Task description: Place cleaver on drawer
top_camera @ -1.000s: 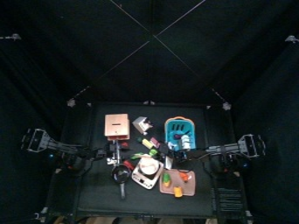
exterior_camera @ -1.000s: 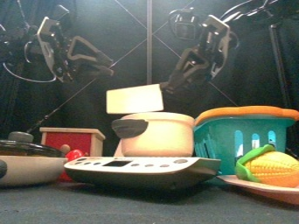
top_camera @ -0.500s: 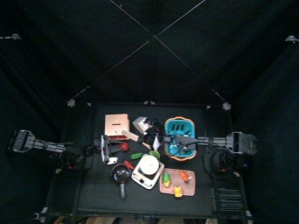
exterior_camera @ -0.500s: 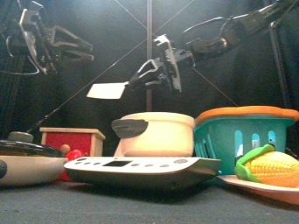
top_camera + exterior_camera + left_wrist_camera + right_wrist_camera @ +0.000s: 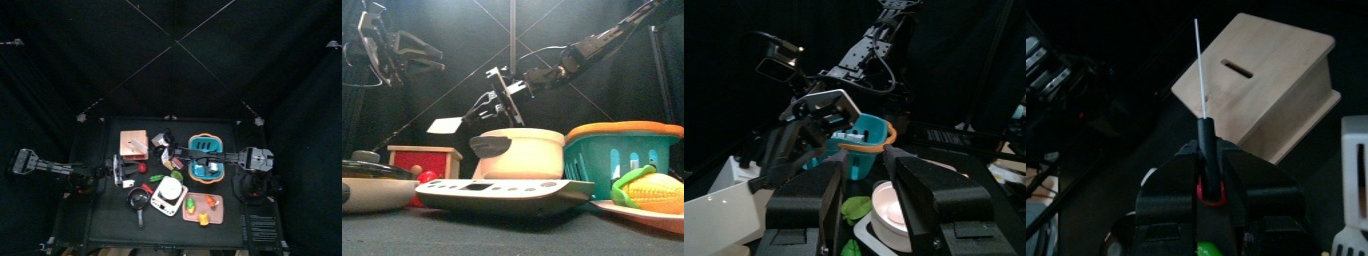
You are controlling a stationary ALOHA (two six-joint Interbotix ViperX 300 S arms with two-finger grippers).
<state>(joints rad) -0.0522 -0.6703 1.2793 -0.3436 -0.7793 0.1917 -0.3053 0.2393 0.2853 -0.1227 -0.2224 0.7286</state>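
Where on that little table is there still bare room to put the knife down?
The flat top of the salmon-orange boxy drawer is bare, and so is the black table strip along its left edge. From the drawer across to the teal oval basket and forward, it's crowded. The right claw holds the light-grey cleaver aloft.

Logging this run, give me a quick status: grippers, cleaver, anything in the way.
Right gripper shut on cleaver, carried in the air near the drawer. Left gripper open, empty, held back. Drawer top shows nothing on it.
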